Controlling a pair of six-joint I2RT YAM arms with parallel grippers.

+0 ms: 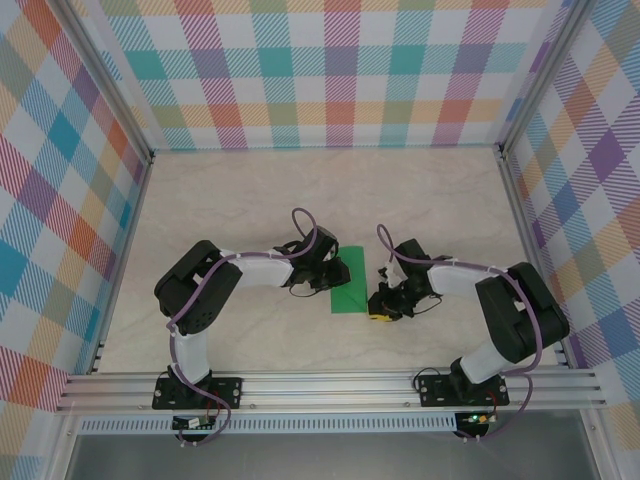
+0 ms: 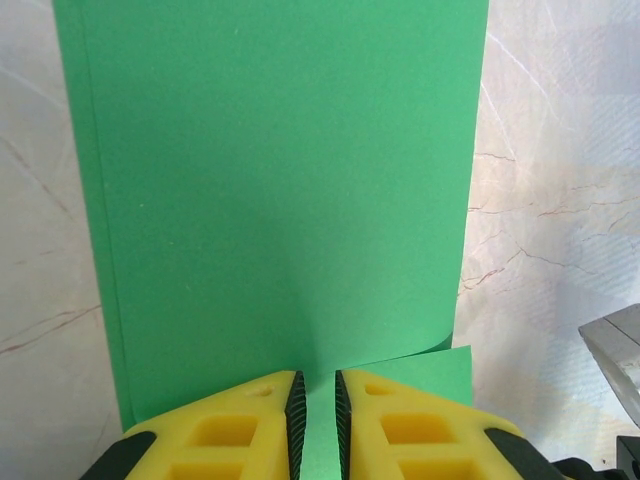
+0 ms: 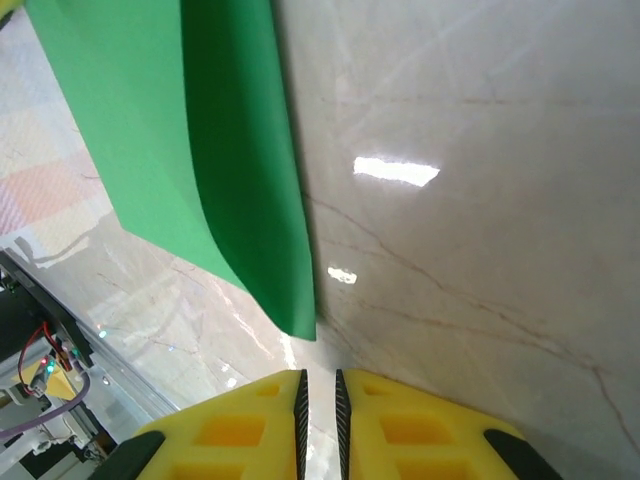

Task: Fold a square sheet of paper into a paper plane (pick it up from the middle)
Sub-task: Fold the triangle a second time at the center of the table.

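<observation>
Top external view: paper (image 1: 350, 297) flat on table (image 1: 250, 190), long axis running away from bases, between both grippers. Left gripper (image 1: 330, 274) over its edge, fingers slightly apart; right gripper (image 1: 381, 308) just beside, likewise slightly open, empty.

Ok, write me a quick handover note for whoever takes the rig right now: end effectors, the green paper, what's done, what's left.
Left end effector: slightly open, over one edge of the green sheet; a real pinch cannot be confirmed.
Right end effector: slightly open, empty, just off the sheet's corner, above the table.
Sheet: mid-table between the arms, a two-layer rectangle, one edge curling up.
Done: apparently the first half fold.
Left: press that crease flat, then all nose and wing folds; no plane yet.
</observation>
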